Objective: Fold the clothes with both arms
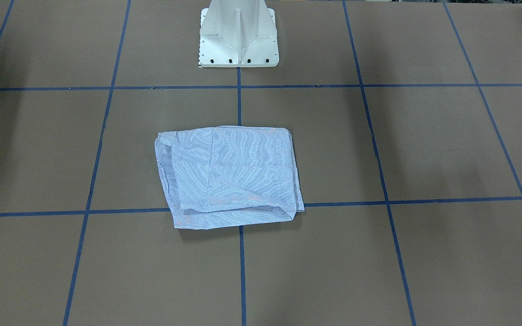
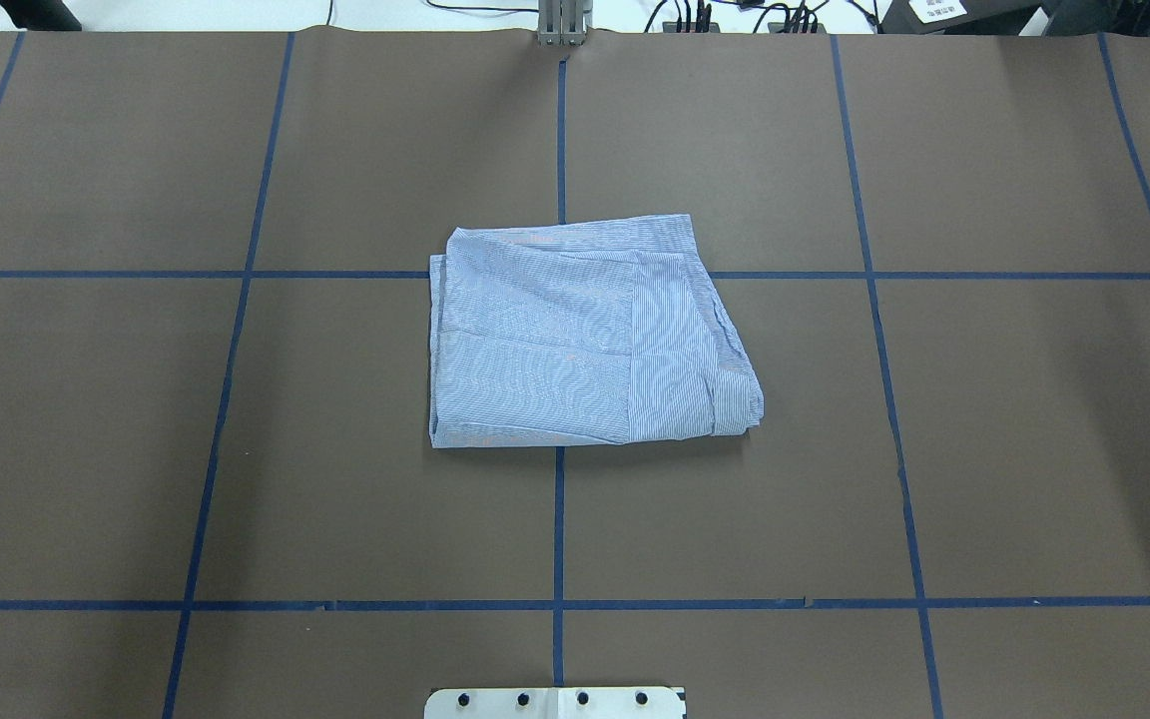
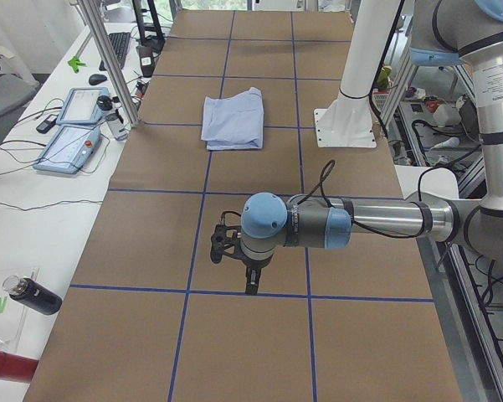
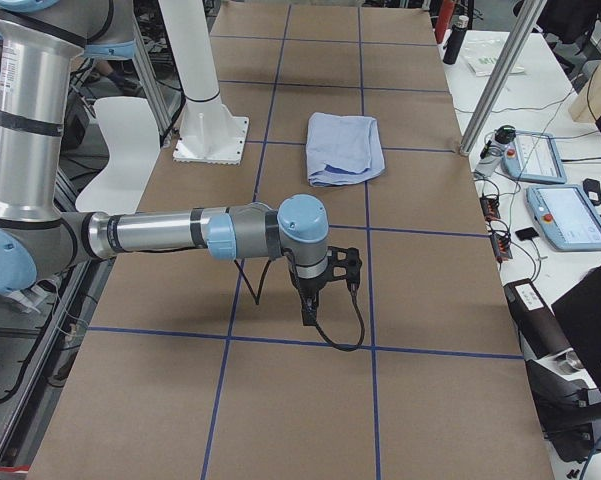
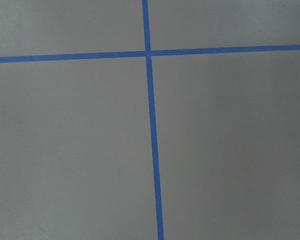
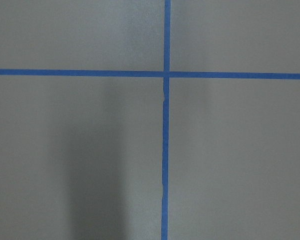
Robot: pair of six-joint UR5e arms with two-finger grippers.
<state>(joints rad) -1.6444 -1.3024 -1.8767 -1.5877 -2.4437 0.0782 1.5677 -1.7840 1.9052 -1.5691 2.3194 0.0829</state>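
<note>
left arm (image 3: 377, 219), grey with light blue caps: stretched level over the near end of the table (image 2: 984, 449). left gripper (image 3: 249, 280), black, points down well above the brown surface, touching nothing; whether its fingers are apart or together cannot be told from here.
right arm (image 4: 170, 235): same pose at the opposite end. right gripper (image 4: 308, 315) hangs above a blue tape line (image 2: 557, 529), holding nothing; its spread cannot be told either.
shirt (image 2: 575, 335), blue-and-white fine stripe: folded into a rough rectangle, lying flat mid-table across a tape crossing, in front of the white pedestal (image 1: 238, 36), well apart from both grippers.
white card (image 2: 937, 10) beyond the far edge: dark print, too small to read.
side bench: two pendants (image 3: 67, 151), screens unreadable; dark bottle (image 3: 33, 295) standing upright.
</note>
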